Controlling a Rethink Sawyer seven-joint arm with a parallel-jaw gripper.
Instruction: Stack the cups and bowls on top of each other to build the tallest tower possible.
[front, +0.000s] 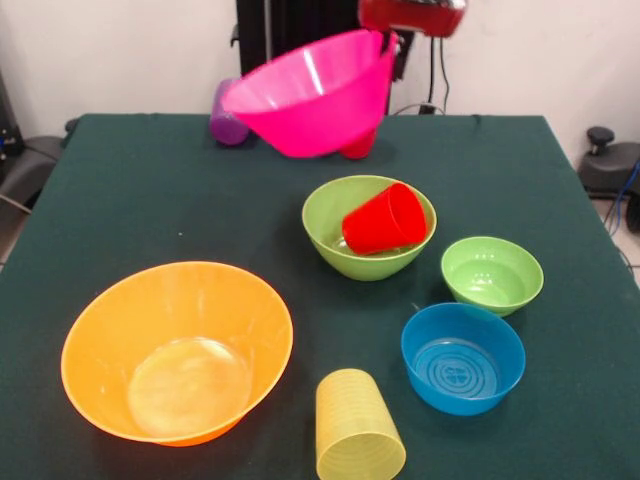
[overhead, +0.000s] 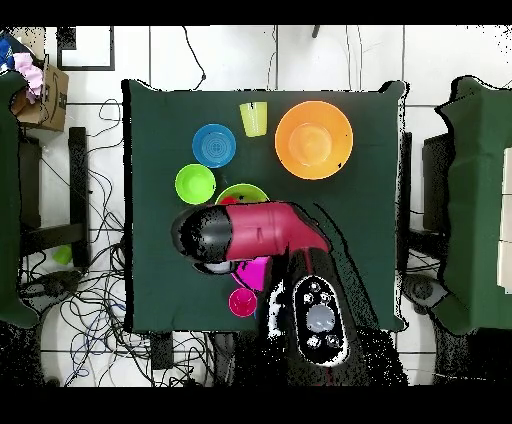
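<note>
The hot pink bowl (front: 315, 90) hangs tilted above the table's far side, and my gripper (front: 389, 45) is shut on its right rim. In the overhead view only a sliver of this bowl (overhead: 253, 272) shows under the arm (overhead: 262, 230). Below it, the medium lime green bowl (front: 350, 245) (overhead: 243, 192) holds the bright red cup (front: 386, 218), which lies on its side. Behind the raised bowl are a purple cup (front: 227, 122) and a pinkish-red cup (front: 360, 146) (overhead: 242, 301).
A large orange bowl (front: 178, 350) (overhead: 313, 140) sits at the front left. A ribbed yellow cup (front: 357, 440) (overhead: 254, 118) lies on its side at the front, and a blue bowl (front: 462, 357) (overhead: 214, 145) and a small lime green bowl (front: 492, 273) (overhead: 195, 184) stand to its right.
</note>
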